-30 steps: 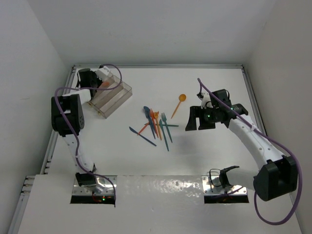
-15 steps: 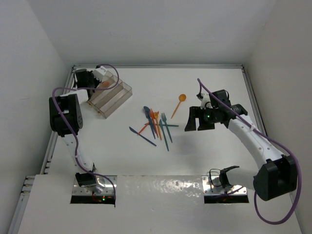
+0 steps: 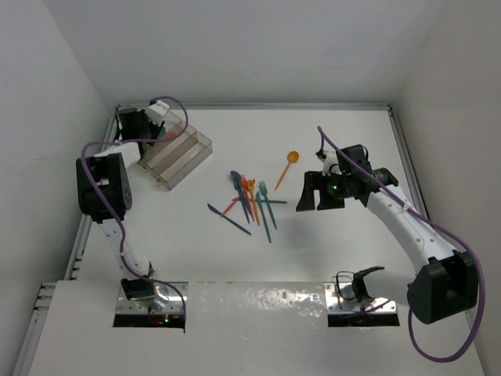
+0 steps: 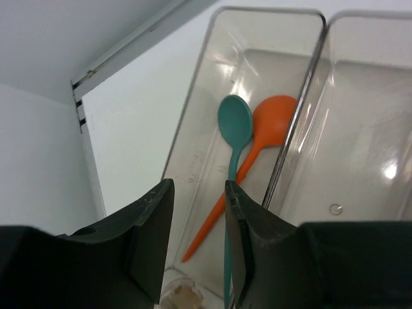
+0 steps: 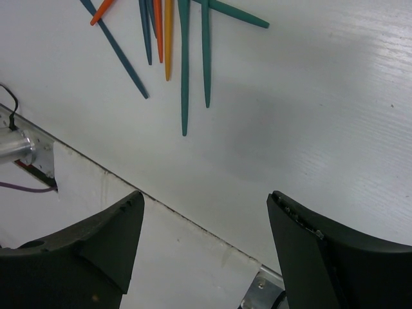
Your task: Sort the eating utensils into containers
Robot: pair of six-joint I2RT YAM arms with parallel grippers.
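- Eating utensils (image 3: 250, 200) lie on the desk (image 3: 344, 137), handles mostly near-to-far, just left of the right hand (image 3: 315, 197), which is spread and empty.
- Left hand (image 4: 198, 206), parted and empty, sits over the tray (image 3: 200, 145), farther off.

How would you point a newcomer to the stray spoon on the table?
Start at the pile of utensils in the middle of the white table. Beyond it and to the right, toward the back wall, lies one orange spoon. Unlike the piled ones, it lies apart, with its round bowl at the far end.
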